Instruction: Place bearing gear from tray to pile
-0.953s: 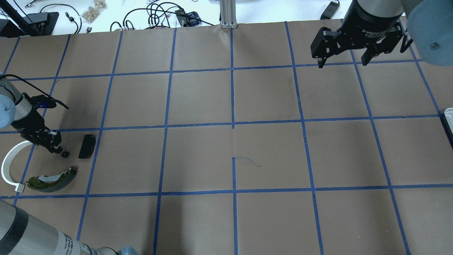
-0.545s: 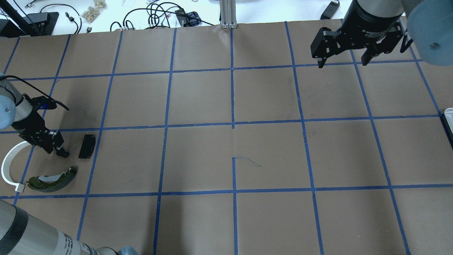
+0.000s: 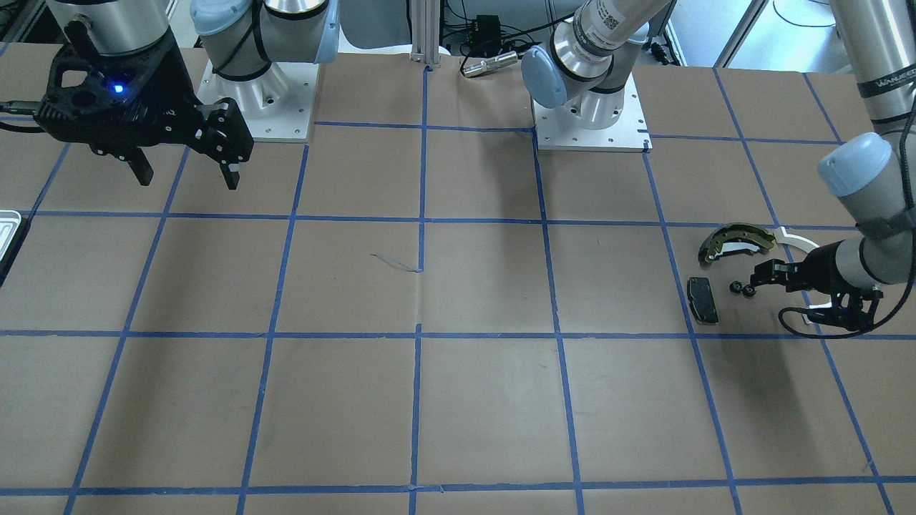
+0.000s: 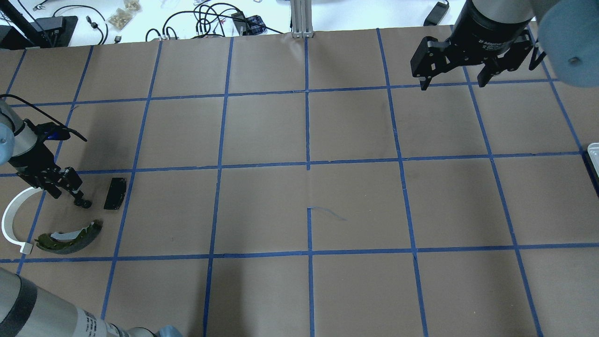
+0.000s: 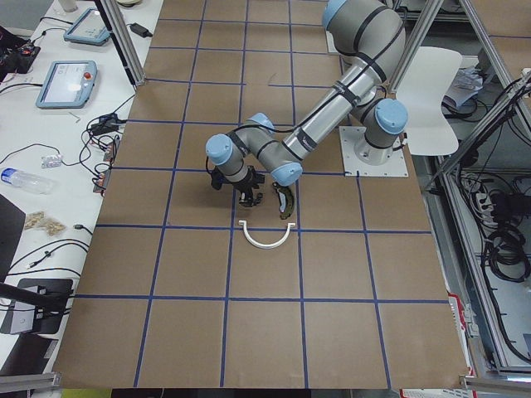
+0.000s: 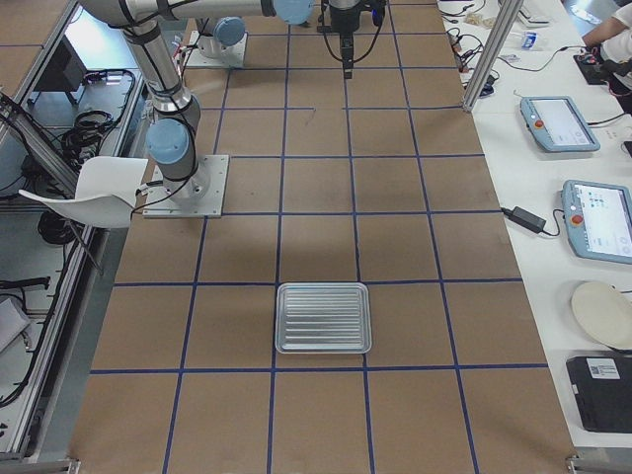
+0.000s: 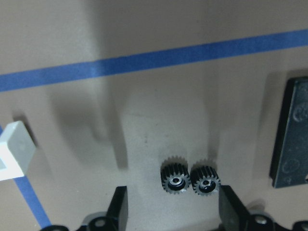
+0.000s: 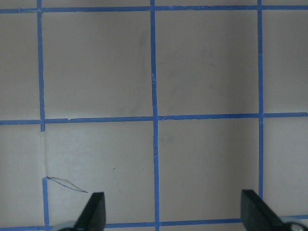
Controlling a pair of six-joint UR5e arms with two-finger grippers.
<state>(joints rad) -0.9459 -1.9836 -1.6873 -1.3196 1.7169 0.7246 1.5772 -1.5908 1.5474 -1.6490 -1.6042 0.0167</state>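
The bearing gear (image 7: pixel 190 180) is small and black and shows as two toothed wheels side by side. It lies on the paper-covered table, also in the overhead view (image 4: pixel 85 203) and the front view (image 3: pixel 742 290). My left gripper (image 7: pixel 174 204) is open, its fingers either side of the gear and just behind it, not touching. Around the gear lies the pile: black pad (image 4: pixel 114 193), olive-gold brake shoe (image 4: pixel 70 234), white half-ring arc (image 4: pixel 7 220). My right gripper (image 4: pixel 453 80) is open and empty, high over the far right. The tray (image 6: pixel 323 317) is empty.
The tray shows only as a sliver at the right edge of the overhead view (image 4: pixel 593 154). Blue tape lines grid the table. Cables and boxes lie beyond the far edge (image 4: pixel 210 18). The left arm's base link fills the near left corner (image 4: pixel 42 313).
My left gripper has risen and opened above the gear. The gear stays on the table beside the black pad. The right arm has not moved.
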